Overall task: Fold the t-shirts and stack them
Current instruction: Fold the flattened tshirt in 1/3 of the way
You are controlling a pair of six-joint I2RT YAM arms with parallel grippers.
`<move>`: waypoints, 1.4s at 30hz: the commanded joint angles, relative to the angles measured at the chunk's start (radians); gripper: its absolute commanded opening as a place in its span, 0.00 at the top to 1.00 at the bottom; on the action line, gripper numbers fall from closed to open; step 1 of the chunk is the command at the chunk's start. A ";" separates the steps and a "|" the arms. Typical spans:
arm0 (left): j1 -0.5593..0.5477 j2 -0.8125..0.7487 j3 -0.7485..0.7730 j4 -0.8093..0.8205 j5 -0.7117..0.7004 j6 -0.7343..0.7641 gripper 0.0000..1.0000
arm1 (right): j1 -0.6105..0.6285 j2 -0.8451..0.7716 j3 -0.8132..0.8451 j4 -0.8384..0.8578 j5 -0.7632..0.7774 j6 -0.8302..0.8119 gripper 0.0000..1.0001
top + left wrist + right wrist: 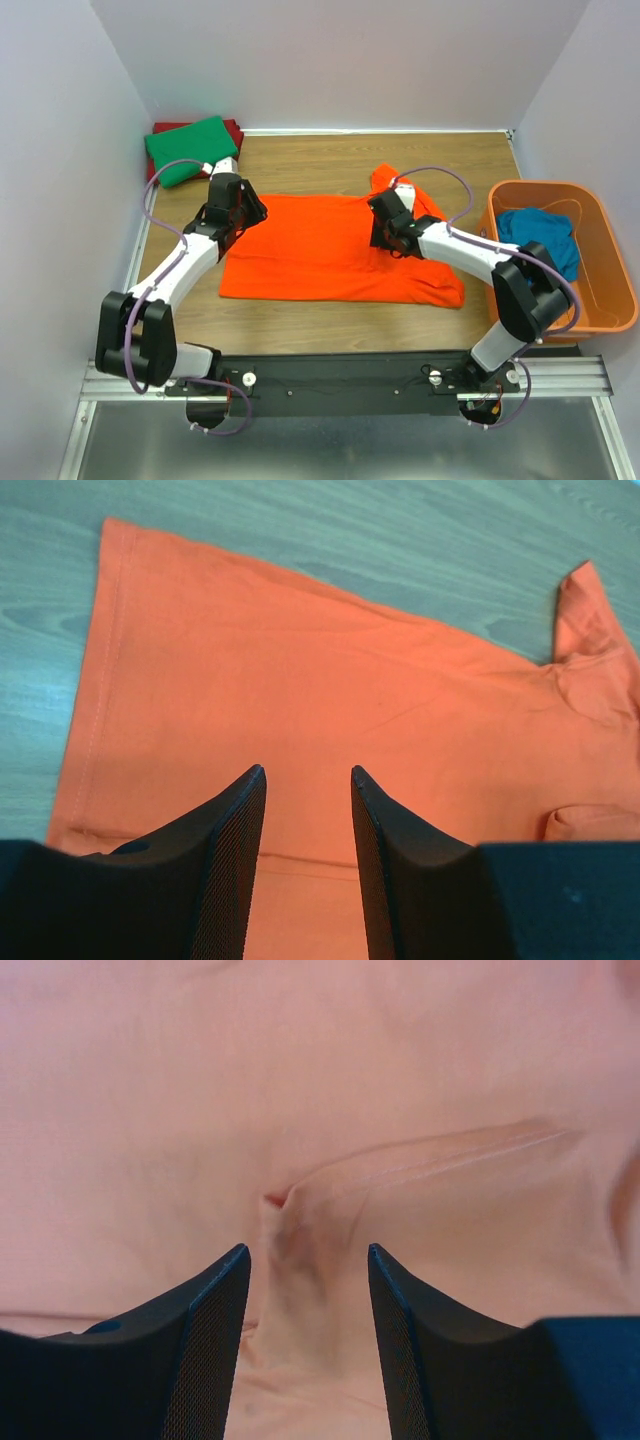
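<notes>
At the near edge of the table (330,322), my two arm bases stand side by side, and both arms reach away from them over the wood.

Beyond a bare strip of tabletop lies the bright orange t-shirt (320,250). It is spread mostly flat across the middle, long side running left to right. Its near right corner is rumpled, and one sleeve sticks out toward the far side.

Left claw (255,212): positioned at the shirt's far left corner. In the left wrist view the claw (307,772) is released, both fingers (232,850) parted with a clear gap. Orange cloth lies flat beneath them. The stitched hem runs along the left edge, and a sleeve shows at the far right. Nothing is gripped. The tips do not touch the cloth.

Right claw (384,228): positioned over the right part of the shirt, just near of the far sleeve. In the right wrist view the claw (307,1250) is likewise released, fingers (205,1340) apart. A raised ridge of orange cloth runs up between them, with a folded seam crossing to the right. The fingers are not closed on it.

To the right, beside my right arm, stands the orange basket (545,186). The teal blue t-shirt (540,238) lies crumpled inside it.

In the far left corner the green t-shirt (190,148) lies folded on top of the dark red t-shirt (235,128), of which only the edges show. Both are well apart from the orange shirt.
</notes>
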 commanded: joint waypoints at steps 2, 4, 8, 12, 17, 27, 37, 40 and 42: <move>0.003 0.051 0.047 0.004 0.044 -0.038 0.53 | -0.125 -0.050 0.019 0.003 -0.011 -0.046 0.43; 0.003 0.057 0.046 0.004 0.047 -0.042 0.54 | -0.192 -0.062 -0.001 -0.005 -0.023 -0.051 0.42; 0.003 0.054 0.041 0.004 0.042 -0.036 0.54 | -0.280 -0.073 -0.022 -0.004 -0.106 -0.061 0.42; 0.003 0.054 0.041 0.004 0.042 -0.030 0.54 | -0.335 -0.057 -0.024 -0.002 -0.169 -0.071 0.39; 0.003 0.051 0.039 0.004 0.042 -0.024 0.54 | -0.358 -0.039 -0.027 0.000 -0.205 -0.061 0.28; 0.005 0.044 0.036 0.003 0.041 -0.015 0.55 | -0.419 0.016 -0.047 0.052 -0.302 -0.055 0.28; 0.003 0.041 0.030 0.003 0.033 -0.010 0.55 | -0.433 -0.001 -0.075 0.107 -0.438 -0.046 0.31; 0.003 0.043 0.030 0.003 0.033 -0.010 0.55 | -0.433 -0.022 -0.078 0.113 -0.469 -0.043 0.36; 0.003 0.043 0.027 0.003 0.033 -0.010 0.55 | -0.433 -0.031 -0.082 0.118 -0.486 -0.043 0.47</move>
